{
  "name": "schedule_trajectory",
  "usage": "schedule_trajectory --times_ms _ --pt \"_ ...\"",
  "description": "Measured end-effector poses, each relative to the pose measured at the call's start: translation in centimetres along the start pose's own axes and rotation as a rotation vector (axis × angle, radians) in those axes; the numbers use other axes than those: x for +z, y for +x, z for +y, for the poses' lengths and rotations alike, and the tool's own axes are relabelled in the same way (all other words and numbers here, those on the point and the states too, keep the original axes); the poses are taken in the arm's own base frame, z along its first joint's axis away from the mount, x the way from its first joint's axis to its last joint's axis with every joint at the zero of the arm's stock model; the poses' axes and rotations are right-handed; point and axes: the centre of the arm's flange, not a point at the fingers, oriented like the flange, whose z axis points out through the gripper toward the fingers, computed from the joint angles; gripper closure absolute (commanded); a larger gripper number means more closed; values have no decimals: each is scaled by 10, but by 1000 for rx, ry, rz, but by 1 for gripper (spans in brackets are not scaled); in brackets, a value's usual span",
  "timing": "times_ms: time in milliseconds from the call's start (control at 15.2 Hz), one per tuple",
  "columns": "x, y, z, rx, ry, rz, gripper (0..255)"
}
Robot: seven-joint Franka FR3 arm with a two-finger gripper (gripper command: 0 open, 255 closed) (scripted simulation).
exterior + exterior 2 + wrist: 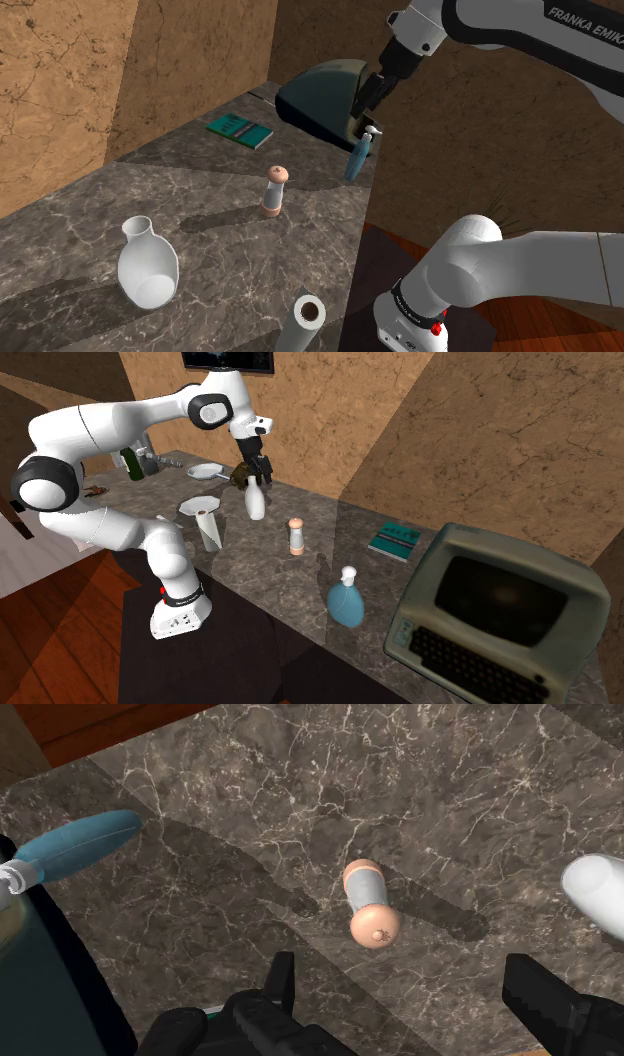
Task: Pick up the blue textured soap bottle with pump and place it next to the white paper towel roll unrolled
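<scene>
The blue soap bottle (pixel 356 160) (pixel 347 602) (pixel 82 844) with a white pump stands at the counter's edge beside the old computer (pixel 322 98). The white paper towel roll (pixel 303 322) (pixel 209 534) stands upright near the stand end of the counter, far from the bottle. My gripper (pixel 366 105) (pixel 254 472) (pixel 405 994) hangs open high above the counter, up and away from the bottle, with nothing between its fingers. Straight below it in the wrist view is a small shaker (pixel 368 902).
On the dark marble counter (pixel 90 225) also stand a white vase (pixel 148 266) (pixel 255 500) (pixel 598 892), the shaker (pixel 274 191) (pixel 296 536) and a teal book (pixel 240 130) (pixel 397 540). Plates (pixel 205 471) and a green bottle (pixel 131 462) sit at the far end. Brown walls border the counter.
</scene>
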Motion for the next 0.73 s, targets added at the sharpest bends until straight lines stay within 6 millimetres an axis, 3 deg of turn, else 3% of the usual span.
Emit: schedule_trajectory --times_ms 132,726 --pt "2 0 5 0 2 1 0" --pt "46 -5 113 3 28 17 0"
